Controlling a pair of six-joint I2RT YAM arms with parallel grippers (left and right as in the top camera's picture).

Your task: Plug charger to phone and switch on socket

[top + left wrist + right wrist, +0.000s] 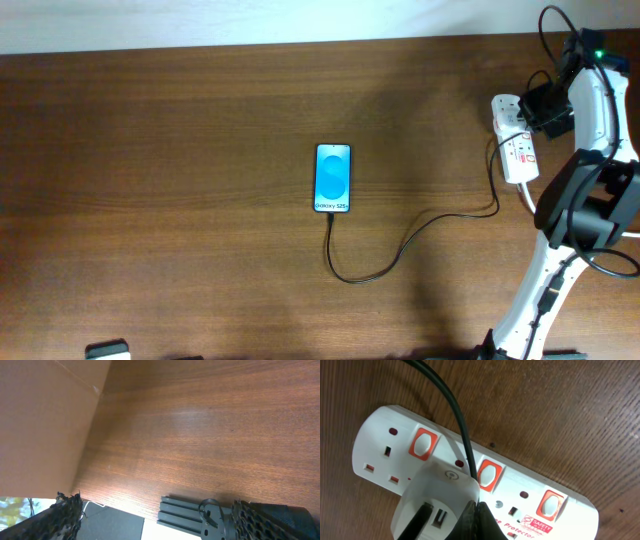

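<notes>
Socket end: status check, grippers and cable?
Right gripper shut, tips at socket middle switch. Left gripper open, idle. Charger reaches phone. Nothing blocking.

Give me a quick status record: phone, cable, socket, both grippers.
phone: flat on the table, screen lit blue
cable: runs from the phone's lower end in a loop toward the socket; phone end looks plugged in
socket: white strip at the table's far right, red switches; a white adapter sits in it
right gripper: shut, tips at the middle red switch
left gripper: open, over bare table, holding nothing
</notes>
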